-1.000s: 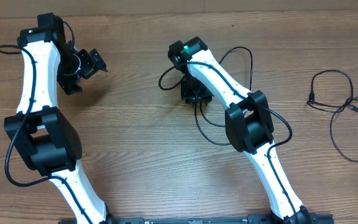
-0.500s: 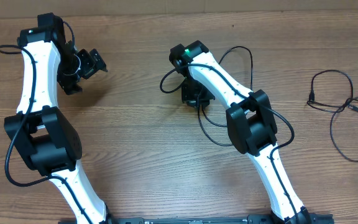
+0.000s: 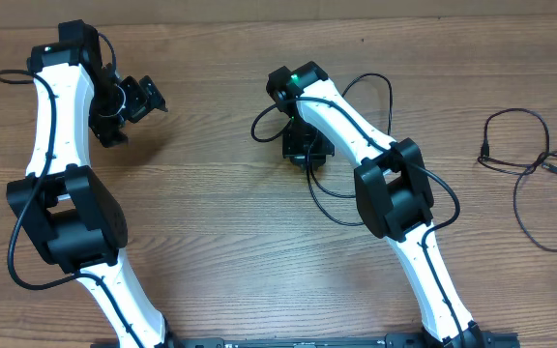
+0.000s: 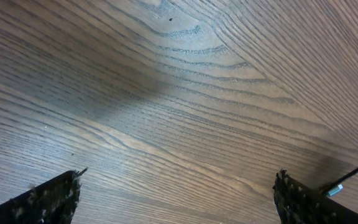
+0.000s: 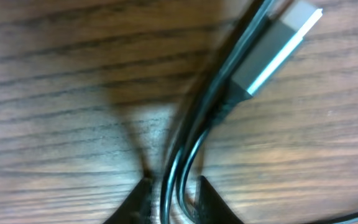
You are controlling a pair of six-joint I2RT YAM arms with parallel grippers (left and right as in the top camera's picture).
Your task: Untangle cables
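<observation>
step in hand, as it reads: taking hold of the middle tangle.
- right tool (image 5: 174, 202): narrow, astride two cords (image 5: 188, 143); you cannot tell whether it pinches them.
- plug (image 5: 275, 53): one, silver-tipped, just beyond.
- left tool (image 4: 179, 205): wide, empty, over bare counter (image 4: 166, 93).
- second loose bunch (image 3: 533, 166): one, well apart, far right.

next move: you need a firm pinch, then to draw one strand clear.

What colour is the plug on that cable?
The plug is silver-grey, clearest in the right wrist view.
</observation>
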